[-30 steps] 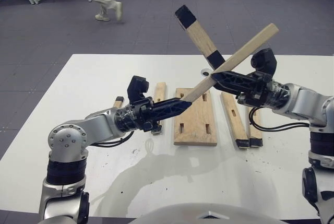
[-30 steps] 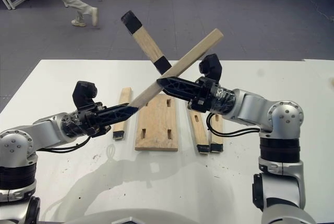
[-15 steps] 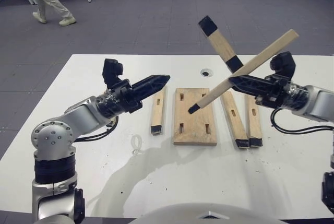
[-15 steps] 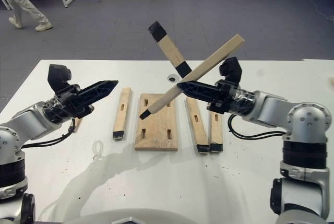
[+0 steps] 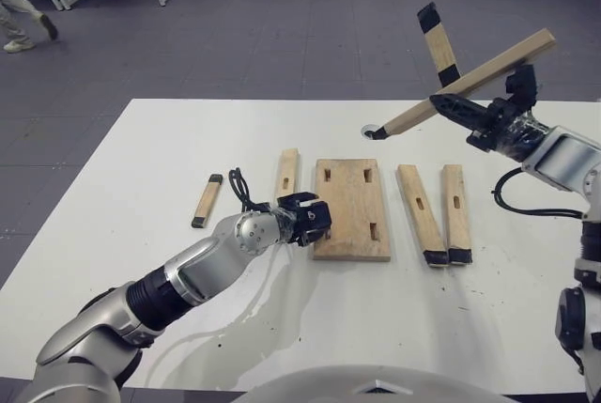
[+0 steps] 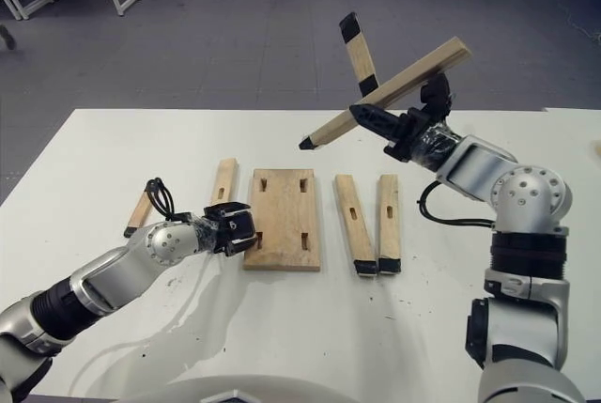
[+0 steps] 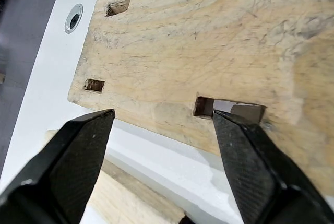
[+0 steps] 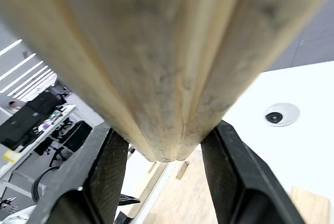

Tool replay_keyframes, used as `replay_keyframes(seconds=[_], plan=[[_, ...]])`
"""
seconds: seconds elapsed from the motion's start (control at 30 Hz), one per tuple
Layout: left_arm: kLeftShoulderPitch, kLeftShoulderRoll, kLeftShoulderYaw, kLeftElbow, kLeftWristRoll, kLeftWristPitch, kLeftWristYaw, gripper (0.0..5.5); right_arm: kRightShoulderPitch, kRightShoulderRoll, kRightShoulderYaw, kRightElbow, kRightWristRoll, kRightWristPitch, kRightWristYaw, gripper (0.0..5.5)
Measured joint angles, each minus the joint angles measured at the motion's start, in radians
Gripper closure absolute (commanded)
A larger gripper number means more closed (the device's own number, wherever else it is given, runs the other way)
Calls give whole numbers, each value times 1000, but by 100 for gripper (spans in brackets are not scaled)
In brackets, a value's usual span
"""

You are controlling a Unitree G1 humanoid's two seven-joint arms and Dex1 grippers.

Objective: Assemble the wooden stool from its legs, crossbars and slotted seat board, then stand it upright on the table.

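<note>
Now, seat board (image 5: 352, 208): is lying flat at the middle of the table (image 5: 141, 159), its 4 slots facing up.
Left gripper (image 5: 315, 220): is being held low at the board's left long edge. The jaws are spread wide and gripping nothing, with 1 finger (image 7: 250, 156) over a slot.
Right gripper (image 6: 371, 119): is being held high over the table's far right, clamped on 2 joined sticks.
Joined sticks: a leg is being held with a black-banded crossbar fitted into it.
Loose legs: 1 (image 5: 286, 173) is lying just left of the board, and 2 (image 5: 420, 210) are lying to its right.
Handling: the board is being judged stiff, light and smooth. It is best pinched across its thickness at the long edge, clear of the slots.
</note>
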Motion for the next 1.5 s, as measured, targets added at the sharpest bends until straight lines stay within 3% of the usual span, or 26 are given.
replay_keyframes(seconds=[0.2,0.37,0.43,0.57,0.7,0.9,1.03,1.5], plan=[[18,-1,18,-86,36,62,-147,204,0,34,-1,0,-108,-4,15,348],[44,231,42,-248,0,-3,-443,204,4,36,50,-7,-260,-65,125,348],[67,339,77,-236,4,-96,-530,204,29,33,80,-27,-299,-77,209,348],[101,421,147,-108,40,-319,-598,204,99,-11,138,-145,-307,-76,444,348],[128,411,193,-75,59,-345,-609,204,156,-28,156,-253,-319,-61,497,348],[262,354,257,-211,79,-169,-564,204,377,-55,16,-512,-186,69,407,348],[315,323,288,-265,89,-85,-534,204,440,-69,-14,-565,-177,82,378,348],[316,286,299,-259,125,-75,-548,204,491,-49,164,-455,-421,-121,471,348]])
